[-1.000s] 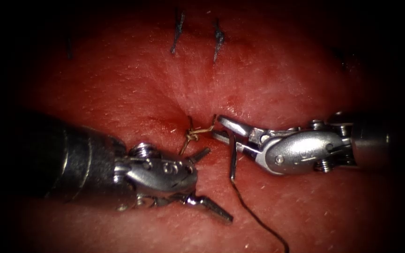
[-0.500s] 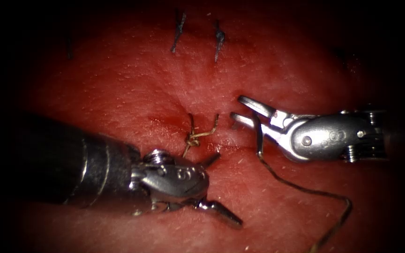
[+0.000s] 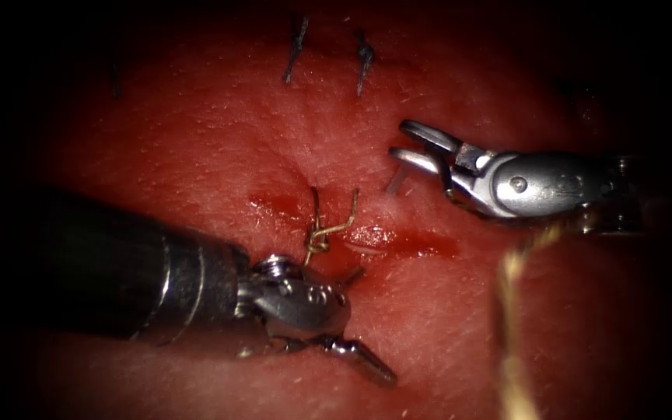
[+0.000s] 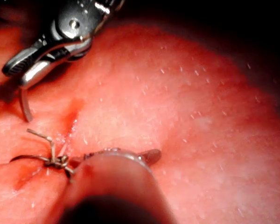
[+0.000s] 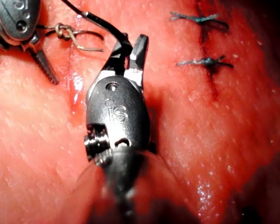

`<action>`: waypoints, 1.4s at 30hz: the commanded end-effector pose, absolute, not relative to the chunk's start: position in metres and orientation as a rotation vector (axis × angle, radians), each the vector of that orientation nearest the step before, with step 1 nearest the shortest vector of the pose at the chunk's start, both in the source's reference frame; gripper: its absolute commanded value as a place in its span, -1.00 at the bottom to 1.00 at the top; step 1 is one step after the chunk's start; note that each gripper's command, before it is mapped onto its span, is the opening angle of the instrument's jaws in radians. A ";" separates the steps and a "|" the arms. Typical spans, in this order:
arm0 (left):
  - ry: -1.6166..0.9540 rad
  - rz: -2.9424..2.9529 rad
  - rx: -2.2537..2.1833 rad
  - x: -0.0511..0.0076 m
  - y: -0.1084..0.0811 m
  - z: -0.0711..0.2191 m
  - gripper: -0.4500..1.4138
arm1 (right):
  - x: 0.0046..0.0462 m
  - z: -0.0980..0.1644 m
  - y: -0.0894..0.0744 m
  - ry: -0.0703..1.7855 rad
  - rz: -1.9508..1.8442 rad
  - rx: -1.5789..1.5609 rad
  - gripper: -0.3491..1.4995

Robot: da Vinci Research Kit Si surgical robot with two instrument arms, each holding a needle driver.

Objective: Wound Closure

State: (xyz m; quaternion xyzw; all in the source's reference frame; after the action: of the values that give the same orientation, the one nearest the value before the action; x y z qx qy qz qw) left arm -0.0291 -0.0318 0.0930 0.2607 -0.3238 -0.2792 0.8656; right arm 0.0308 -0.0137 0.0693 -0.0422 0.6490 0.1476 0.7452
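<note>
The right tool is gripping the curved needle near one end, clear of the tissue; the left tool is gaping empty, the knot lying just above it, thread trailing below the right tool.

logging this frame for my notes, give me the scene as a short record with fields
left end effector: open, holds nothing, just below the knot
right end effector: shut on the needle, partway along its curve
needle: free of the tissue, right of the knot
thread: trails from the needle
knot: tied, short tails
red fluid: beside the knot
</note>
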 end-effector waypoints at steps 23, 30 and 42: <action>-0.680 -0.577 0.546 -0.0283 -0.031 0.093 0.54 | 0.0347 0.071 -0.012 1.283 0.830 0.583 -1.00; -0.679 -0.577 0.545 -0.0282 -0.031 0.093 0.54 | 0.0353 0.071 -0.014 1.163 0.918 0.724 -1.00; -0.678 -0.579 0.541 -0.0283 -0.031 0.093 0.54 | 0.0345 0.071 -0.010 1.172 1.060 0.691 -1.00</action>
State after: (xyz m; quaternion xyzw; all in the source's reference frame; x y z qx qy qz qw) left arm -0.0279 -0.0306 0.0929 0.2579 -0.3243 -0.2768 0.8670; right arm 0.0338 -0.0101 0.0705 0.3028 0.5163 0.4678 0.6503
